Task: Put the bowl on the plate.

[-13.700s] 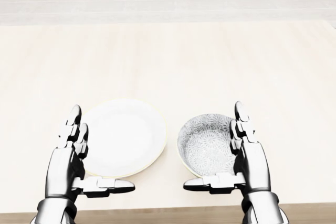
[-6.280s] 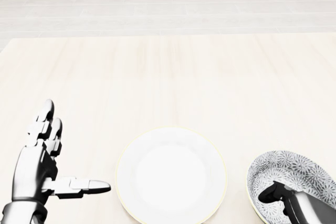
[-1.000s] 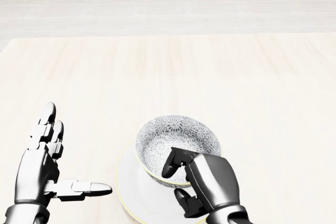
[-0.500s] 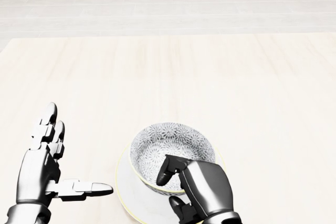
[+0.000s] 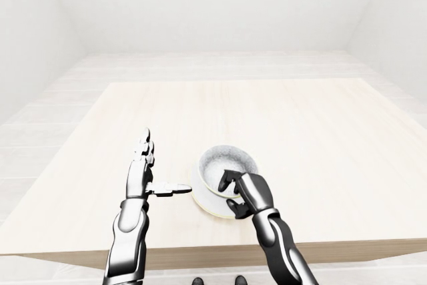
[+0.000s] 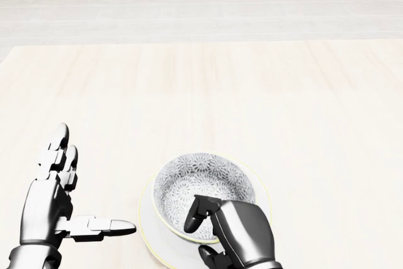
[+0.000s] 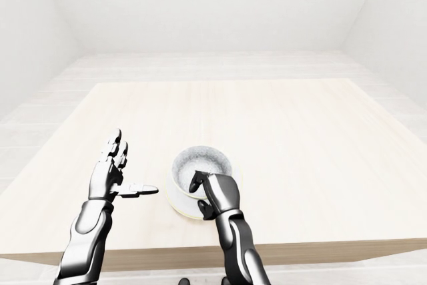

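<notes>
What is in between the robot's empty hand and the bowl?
Only bare table and the plate's rim. In the head view, the open left hand points its thumb toward the bowl, which the right hand grips.
</notes>
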You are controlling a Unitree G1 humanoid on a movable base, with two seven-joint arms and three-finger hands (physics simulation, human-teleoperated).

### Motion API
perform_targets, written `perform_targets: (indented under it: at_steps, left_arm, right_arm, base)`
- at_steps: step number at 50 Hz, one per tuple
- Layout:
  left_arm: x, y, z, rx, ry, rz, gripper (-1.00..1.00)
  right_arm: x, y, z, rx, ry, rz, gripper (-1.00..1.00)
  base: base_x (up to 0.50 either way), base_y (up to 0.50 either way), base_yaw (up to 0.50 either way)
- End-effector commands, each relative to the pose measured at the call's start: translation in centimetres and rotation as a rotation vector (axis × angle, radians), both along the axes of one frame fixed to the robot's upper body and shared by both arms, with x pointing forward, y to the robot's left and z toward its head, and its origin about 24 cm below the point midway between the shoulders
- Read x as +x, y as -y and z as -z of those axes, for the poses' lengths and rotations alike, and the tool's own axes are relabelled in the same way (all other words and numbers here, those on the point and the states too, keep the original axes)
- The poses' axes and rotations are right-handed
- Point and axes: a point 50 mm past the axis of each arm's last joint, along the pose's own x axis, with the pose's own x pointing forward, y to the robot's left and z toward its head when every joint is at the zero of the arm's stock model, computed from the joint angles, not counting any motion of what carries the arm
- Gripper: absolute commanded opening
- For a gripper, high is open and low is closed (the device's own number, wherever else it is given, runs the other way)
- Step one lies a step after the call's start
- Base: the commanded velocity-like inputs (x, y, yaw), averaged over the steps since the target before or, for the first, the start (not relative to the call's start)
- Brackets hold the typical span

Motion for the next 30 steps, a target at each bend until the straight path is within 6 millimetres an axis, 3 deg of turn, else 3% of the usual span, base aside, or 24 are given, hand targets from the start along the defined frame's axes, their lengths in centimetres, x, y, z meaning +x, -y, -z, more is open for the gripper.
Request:
perform_targets:
  at_steps: [1, 18, 30]
  left_arm:
    - [-0.03, -0.02, 0.00, 0.001, -0.001, 0.000, 1.00]
    - [0.05, -0.05, -0.11, 0.000, 0.001, -0.003, 1.00]
    - [0.01, -0.09, -0.11, 0.000, 0.001, -0.003, 1.00]
  right_arm:
    - [-0.05, 0.06, 0.07, 0.021, 0.012, 0.017, -0.53]
    - [-0.13, 0.04, 0.38, 0.023, 0.000, 0.017, -0.45]
    - [-0.21, -0.03, 0.14, 0.020, 0.007, 0.010, -0.26]
  base:
    - [0.00, 0.00, 0.00]
    - [0.00, 0.00, 0.00]
    - [0.00, 0.00, 0.00]
